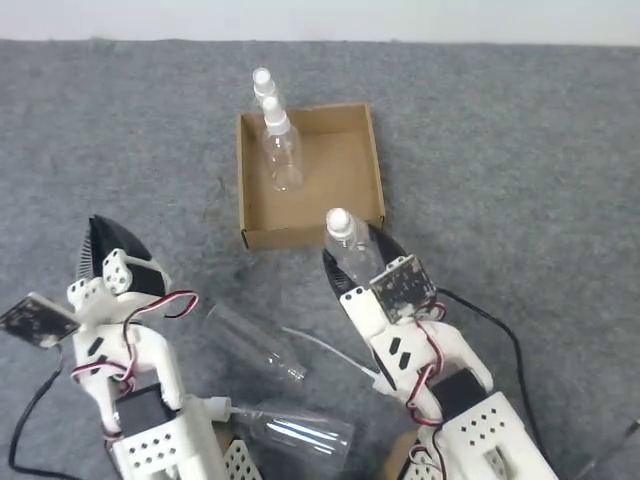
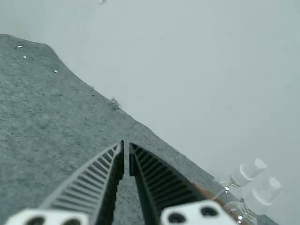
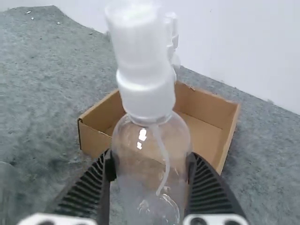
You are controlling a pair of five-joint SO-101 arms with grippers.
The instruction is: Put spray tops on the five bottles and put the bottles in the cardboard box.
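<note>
My right gripper (image 1: 358, 254) is shut on a clear bottle (image 1: 356, 258) with a white spray top (image 1: 339, 222), held upright just in front of the cardboard box (image 1: 340, 170). In the right wrist view the bottle (image 3: 151, 150) sits between the fingers (image 3: 90, 185), with the box (image 3: 206, 117) behind it. One capped bottle (image 1: 283, 152) stands in the box, and another (image 1: 264, 84) stands by its far edge. My left gripper (image 1: 95, 230) is shut and holds nothing, off to the box's left. Its fingers (image 2: 108, 173) point at the carpet, with two spray tops (image 2: 248, 171) far off.
A topless clear bottle (image 1: 250, 340) lies on the grey carpet between the arms, with a thin white tube (image 1: 325, 346) beside it. Another bottle (image 1: 295, 430) with a white top lies by the left arm's base. Open carpet surrounds the box on its left and right.
</note>
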